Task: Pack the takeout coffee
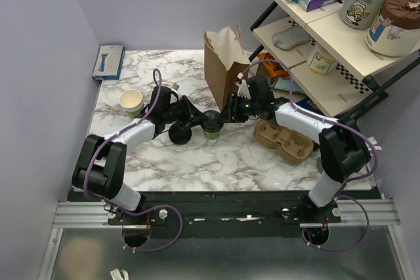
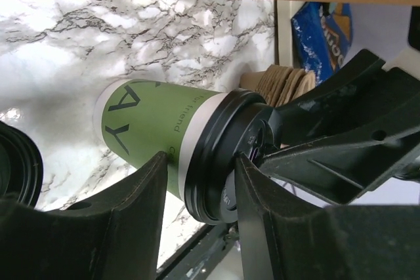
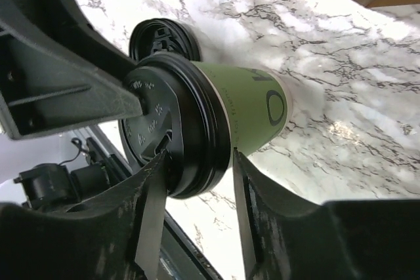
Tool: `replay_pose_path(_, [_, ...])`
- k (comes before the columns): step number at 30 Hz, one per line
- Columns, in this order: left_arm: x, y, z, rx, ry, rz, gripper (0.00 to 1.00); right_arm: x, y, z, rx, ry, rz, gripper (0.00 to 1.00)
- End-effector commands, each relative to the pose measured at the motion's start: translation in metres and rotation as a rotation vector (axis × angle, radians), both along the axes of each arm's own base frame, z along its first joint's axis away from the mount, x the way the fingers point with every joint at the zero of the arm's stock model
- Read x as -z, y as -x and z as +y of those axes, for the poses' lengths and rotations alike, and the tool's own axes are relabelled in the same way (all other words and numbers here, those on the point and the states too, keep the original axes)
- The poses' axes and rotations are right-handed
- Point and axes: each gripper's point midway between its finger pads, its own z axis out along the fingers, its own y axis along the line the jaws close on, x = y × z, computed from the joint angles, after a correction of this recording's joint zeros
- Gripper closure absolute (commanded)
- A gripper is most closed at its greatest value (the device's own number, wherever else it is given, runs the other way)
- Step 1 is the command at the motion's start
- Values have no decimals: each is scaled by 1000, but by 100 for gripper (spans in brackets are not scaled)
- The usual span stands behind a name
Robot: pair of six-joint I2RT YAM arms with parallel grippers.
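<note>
The takeout coffee (image 1: 211,124), a dark-green cup with a black lid, stands mid-table in front of the brown paper bag (image 1: 226,60). My left gripper (image 1: 200,122) reaches it from the left and my right gripper (image 1: 225,117) from the right. In the left wrist view, my left gripper (image 2: 200,162) pinches the lid's rim: one finger on the cup wall (image 2: 147,129), the other on the lid top (image 2: 226,152). In the right wrist view, my right gripper (image 3: 197,159) grips the same way across the lid (image 3: 177,129) and cup (image 3: 252,106).
A loose black lid (image 1: 180,135) lies left of the cup. A lidless green cup (image 1: 131,101) stands at the far left. The brown pulp cup tray (image 1: 285,139) lies to the right. A shelf rack (image 1: 328,37) stands at the back right, a blue box (image 1: 110,61) at the back left.
</note>
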Motion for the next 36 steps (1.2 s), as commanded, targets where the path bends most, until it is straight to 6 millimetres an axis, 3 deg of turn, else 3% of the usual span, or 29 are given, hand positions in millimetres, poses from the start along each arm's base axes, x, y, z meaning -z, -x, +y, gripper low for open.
replay_pose_path(1, [20,30,-11,95,-123,59,85,29,-1,-23,18,187,2,47])
replay_pose_path(4, [-8,18,-23,101,-92,-22,57,10,-6,-15,-3,148,-26,40])
replay_pose_path(6, [-17,13,-26,91,-89,-55,47,-1,-11,-11,-14,129,-52,34])
replay_pose_path(8, [-24,10,-25,74,-90,-72,43,-6,-14,-9,-21,129,-64,32])
replay_pose_path(11, [-28,6,-22,64,-115,-89,26,-14,-19,-10,-8,144,-79,24])
replay_pose_path(15, [-28,5,-17,58,-156,-89,2,-18,-20,-16,9,166,-99,0])
replay_pose_path(21, [-38,1,-18,50,-149,-117,1,-13,-16,-30,59,212,-89,0])
replay_pose_path(26, [-33,-3,-22,56,-138,-99,1,-16,-11,-43,116,230,-113,0])
replay_pose_path(31, [-26,-4,-29,79,-101,-71,2,-11,0,-38,104,172,-81,0])
replay_pose_path(36, [-12,6,-29,82,-69,-32,11,-2,-2,-35,148,144,-39,4])
